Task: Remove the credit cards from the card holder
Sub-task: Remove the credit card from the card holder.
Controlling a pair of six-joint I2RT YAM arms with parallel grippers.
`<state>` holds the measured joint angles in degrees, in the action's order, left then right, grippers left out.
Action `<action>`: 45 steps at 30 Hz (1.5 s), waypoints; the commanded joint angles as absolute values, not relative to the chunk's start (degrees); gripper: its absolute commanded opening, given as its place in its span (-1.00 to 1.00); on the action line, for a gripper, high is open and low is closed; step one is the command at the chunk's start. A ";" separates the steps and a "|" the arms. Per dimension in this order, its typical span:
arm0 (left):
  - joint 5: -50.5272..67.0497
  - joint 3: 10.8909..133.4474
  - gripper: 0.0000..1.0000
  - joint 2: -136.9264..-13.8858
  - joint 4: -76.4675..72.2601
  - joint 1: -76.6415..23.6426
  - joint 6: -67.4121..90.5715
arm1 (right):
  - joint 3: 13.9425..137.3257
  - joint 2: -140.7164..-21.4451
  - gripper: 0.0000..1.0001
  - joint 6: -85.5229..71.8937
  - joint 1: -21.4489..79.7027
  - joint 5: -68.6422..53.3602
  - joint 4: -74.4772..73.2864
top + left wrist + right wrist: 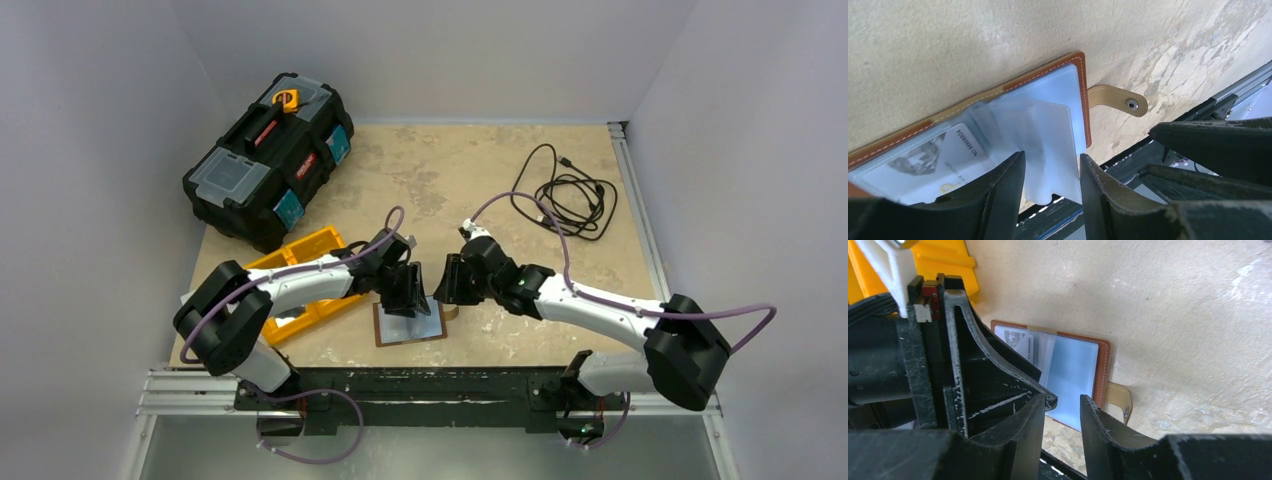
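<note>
**Card holder open on bench, both tools over it**

The brown leather card holder with a pale blue inside lies opened flat at the beige bench's near edge. A white printed card sits in its clear sleeve. The left tool and right tool hover above it, jaws parted, nothing held.

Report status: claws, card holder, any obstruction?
Left claw open, low over the clear sleeves. Right claw open, empty, close alongside. Card holder lies open on the table, one card inside a sleeve. Nothing blocking.
</note>
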<state>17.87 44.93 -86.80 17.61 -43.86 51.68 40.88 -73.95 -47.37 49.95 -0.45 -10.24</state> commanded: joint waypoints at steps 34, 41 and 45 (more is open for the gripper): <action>21.61 52.68 0.40 -82.46 15.57 -45.38 51.44 | 40.72 -67.02 -0.34 -48.58 49.32 3.39 -14.58; 15.88 53.62 0.44 -77.68 24.03 -44.05 50.33 | 41.70 -68.99 -0.27 -47.31 49.46 1.66 -12.49; 10.47 50.55 0.28 -73.56 30.68 -41.64 50.67 | 42.02 -71.44 -0.29 -48.19 50.33 -2.19 -8.74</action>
<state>16.32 51.46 -78.19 23.86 -43.99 51.42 40.14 -69.58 -47.86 49.45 1.19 -13.89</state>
